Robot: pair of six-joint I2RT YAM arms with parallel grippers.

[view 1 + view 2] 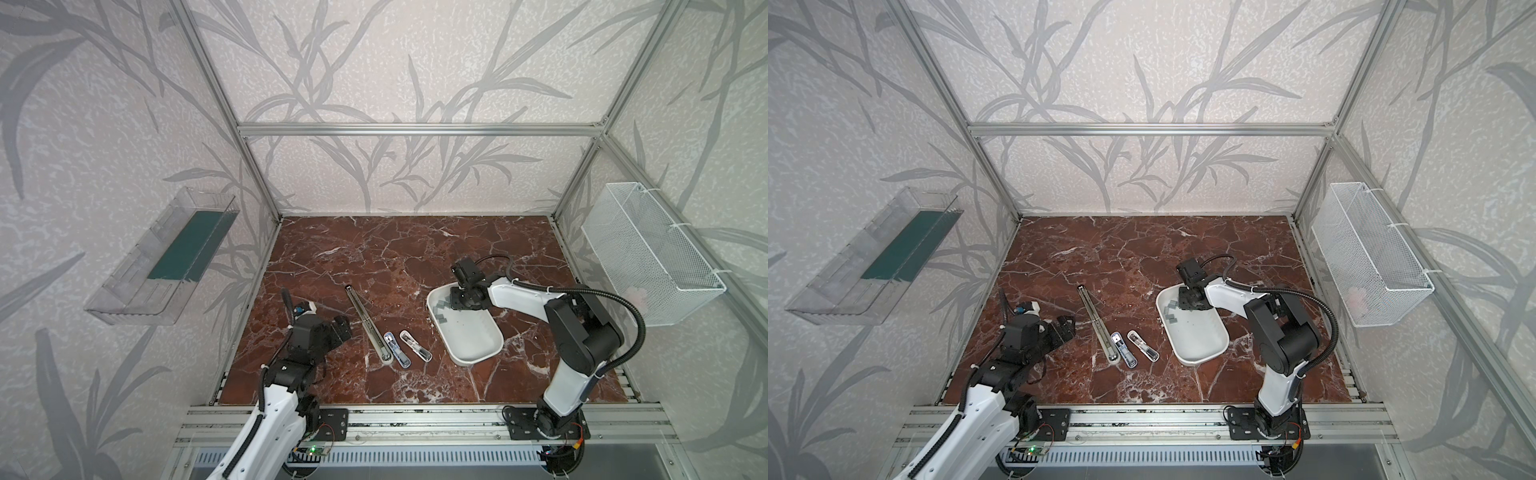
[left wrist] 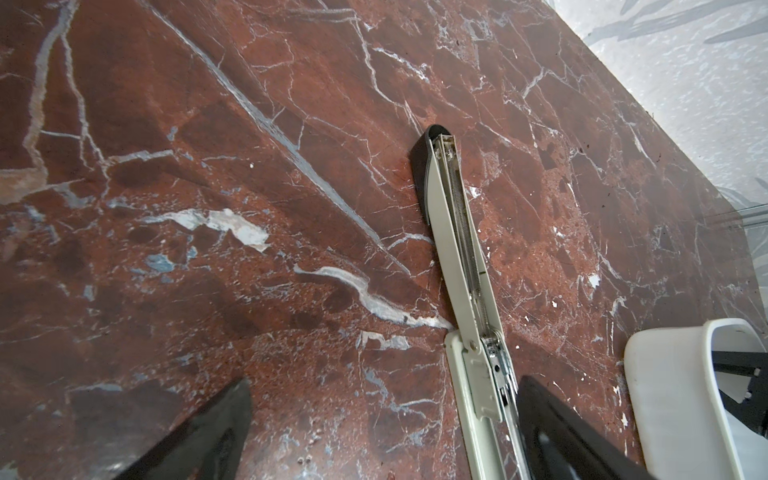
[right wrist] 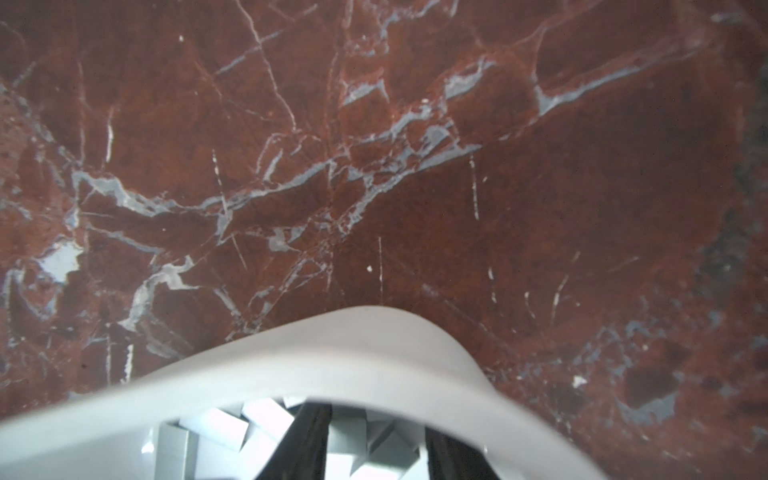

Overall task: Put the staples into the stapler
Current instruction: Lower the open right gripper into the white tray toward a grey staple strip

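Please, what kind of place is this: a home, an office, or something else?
Probably a robot test cell in a laboratory: an aluminium frame encloses the marble-patterned table, and the left arm and the right arm are bolted to a rail at its front edge.

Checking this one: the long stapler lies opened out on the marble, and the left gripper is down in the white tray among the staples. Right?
Not quite: it is the right gripper that is down in the white tray among the staples, as both top views show. The left gripper hovers open beside the long stapler, which does lie opened out.
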